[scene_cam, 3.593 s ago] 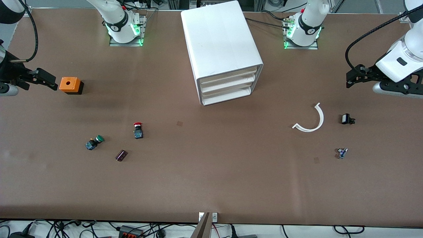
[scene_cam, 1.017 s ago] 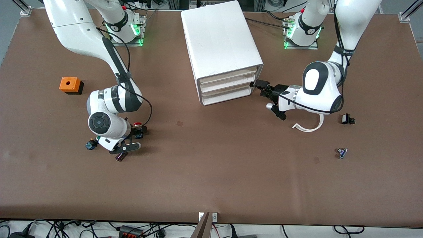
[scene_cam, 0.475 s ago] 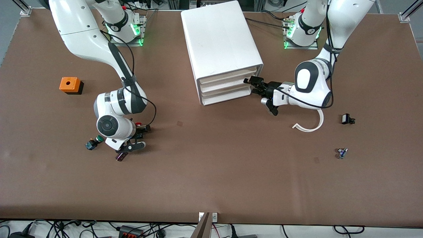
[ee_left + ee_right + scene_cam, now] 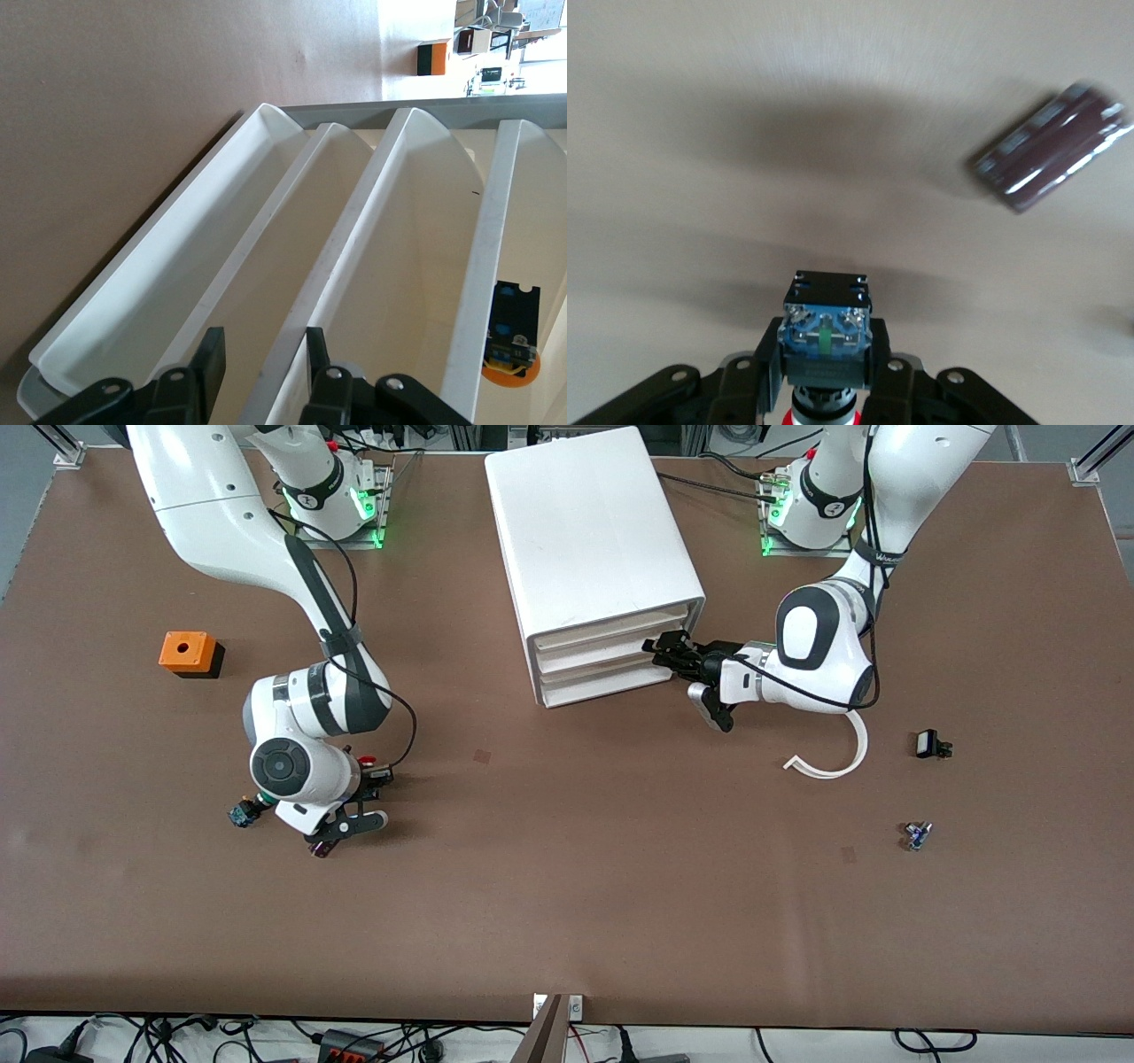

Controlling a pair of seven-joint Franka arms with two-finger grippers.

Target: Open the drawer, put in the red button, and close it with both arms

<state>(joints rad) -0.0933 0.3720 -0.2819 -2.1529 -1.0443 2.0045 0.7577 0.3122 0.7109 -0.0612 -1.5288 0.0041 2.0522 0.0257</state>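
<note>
The white cabinet (image 4: 589,522) stands at the middle of the table with its three drawers (image 4: 607,655) shut. My left gripper (image 4: 663,648) is open at the drawer fronts. In the left wrist view (image 4: 261,363) a drawer's front lip (image 4: 354,239) runs between its two fingers. My right gripper (image 4: 376,772) is low over the table toward the right arm's end, shut on the red button (image 4: 366,760). In the right wrist view (image 4: 824,363) the fingers clamp the button's black-and-blue body (image 4: 826,332), with the red cap toward the wrist.
A dark cylinder (image 4: 321,849) lies by the right gripper and shows in the right wrist view (image 4: 1050,146). The green button (image 4: 241,812) peeks from under the right wrist. An orange block (image 4: 188,653), a white curved piece (image 4: 837,757) and two small parts (image 4: 930,744) (image 4: 917,834) lie about.
Both arms have come in from the table's ends. The right gripper has closed on the red button. The left gripper has come down to the drawer fronts.
</note>
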